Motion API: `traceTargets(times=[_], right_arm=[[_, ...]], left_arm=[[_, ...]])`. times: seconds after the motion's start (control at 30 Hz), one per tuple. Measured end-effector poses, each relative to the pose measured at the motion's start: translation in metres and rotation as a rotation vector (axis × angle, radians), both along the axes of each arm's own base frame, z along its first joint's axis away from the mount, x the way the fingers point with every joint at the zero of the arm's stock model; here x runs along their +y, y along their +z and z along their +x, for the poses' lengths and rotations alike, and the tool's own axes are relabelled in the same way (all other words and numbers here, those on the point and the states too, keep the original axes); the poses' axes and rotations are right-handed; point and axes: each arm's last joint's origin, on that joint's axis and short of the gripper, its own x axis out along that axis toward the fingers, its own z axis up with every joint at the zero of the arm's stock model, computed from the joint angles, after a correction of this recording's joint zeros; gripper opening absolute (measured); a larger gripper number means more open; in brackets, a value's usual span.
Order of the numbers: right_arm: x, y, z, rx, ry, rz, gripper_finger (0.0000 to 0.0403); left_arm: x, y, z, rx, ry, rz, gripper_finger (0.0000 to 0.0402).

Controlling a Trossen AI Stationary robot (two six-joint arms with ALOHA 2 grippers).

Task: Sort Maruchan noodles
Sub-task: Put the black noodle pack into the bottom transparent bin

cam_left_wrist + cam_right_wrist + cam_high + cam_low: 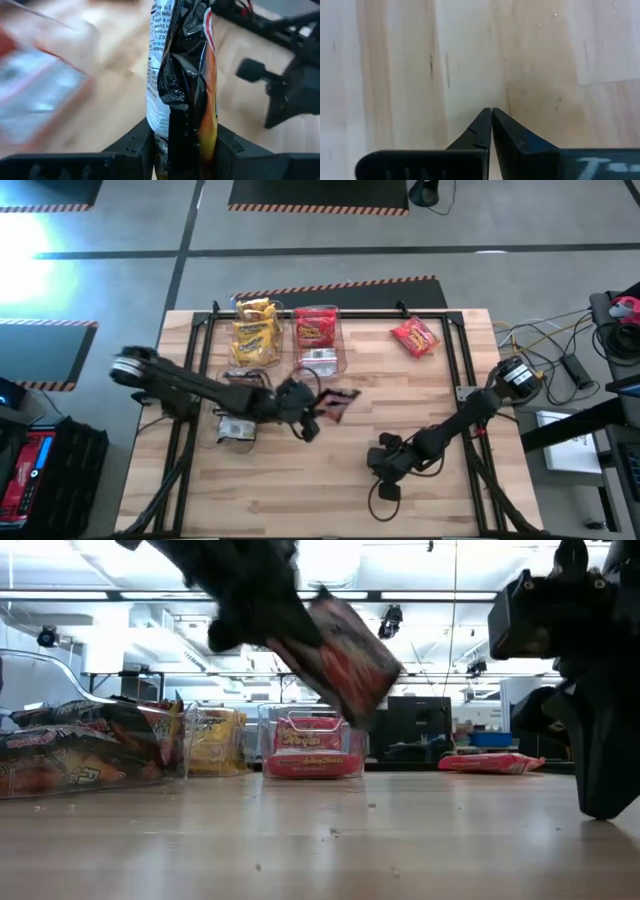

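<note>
A dark brown-red Maruchan noodle packet is pinched between the two fingers of the left end effector and is held clear of the wooden counter, near its middle; in the low view the packet is seen tilted in the air, and from above it shows just beside the clear bin of red-orange packets. Yellow packets are gathered in the neighbouring clear bin at the far side of the counter, and red-orange packets lie in the bin next to it. A third clear bin, nearer the left arm, is seen in the low view to hold dark brown-red packets. One red-orange packet lies loose on the counter toward the far right, well apart from the bins. The right end effector is pressed together with nothing between its fingers and is poised low over bare wood at the near right of the counter.
</note>
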Motion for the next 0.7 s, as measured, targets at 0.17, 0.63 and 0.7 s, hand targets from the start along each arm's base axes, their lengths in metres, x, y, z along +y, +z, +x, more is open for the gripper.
traceTargets(times=[0.17,0.63,0.7], right_arm=[[0.000,-0.003,0.001,0.003,0.000,-0.007,0.0009],[0.000,-0.003,0.001,-0.003,-0.002,-0.009,0.0009],[0.000,-0.003,0.001,-0.003,-0.002,-0.009,0.0009]], left_arm=[[0.007,0.028,-0.041,0.105,0.055,0.072,0.0106],[0.031,0.078,-0.141,0.381,-0.019,0.204,0.0105],[0.033,0.081,-0.152,0.455,-0.020,0.191,0.0105]])
